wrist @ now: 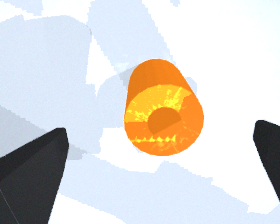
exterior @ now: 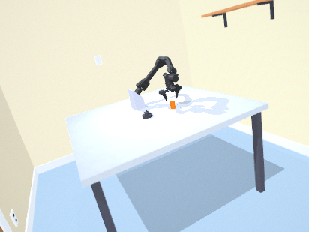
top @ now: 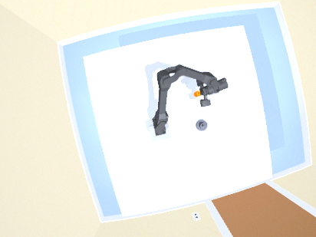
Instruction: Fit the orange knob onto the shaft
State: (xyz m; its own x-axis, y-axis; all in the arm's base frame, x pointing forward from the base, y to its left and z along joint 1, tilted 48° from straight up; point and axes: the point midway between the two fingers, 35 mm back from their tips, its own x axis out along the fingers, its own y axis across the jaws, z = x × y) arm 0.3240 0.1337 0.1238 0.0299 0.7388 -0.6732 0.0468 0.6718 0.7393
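Note:
The orange knob (top: 197, 93) (exterior: 172, 104) (wrist: 187, 117) stands upright on the table. Its hole (wrist: 164, 119) faces up in the wrist view, with a straight edge toward the lower right. My gripper (top: 202, 93) (exterior: 172, 98) (wrist: 164, 133) is open and empty above the knob, with one finger on each side of it in the wrist view. The round dark pedestal (top: 198, 128) (exterior: 147, 116) stands apart from the knob, its shaft (top: 202, 125) (exterior: 146, 111) bare. The shaft's flat side cannot be made out. The pedestal is outside the wrist view.
The white table (top: 153, 176) (exterior: 109, 138) carries the arm, knob and pedestal. A pale upright panel (exterior: 136, 100) stands by the arm's base (top: 159, 127). The arm's shadows lie around the knob. A wooden shelf (exterior: 245, 7) is on the wall, away from the table.

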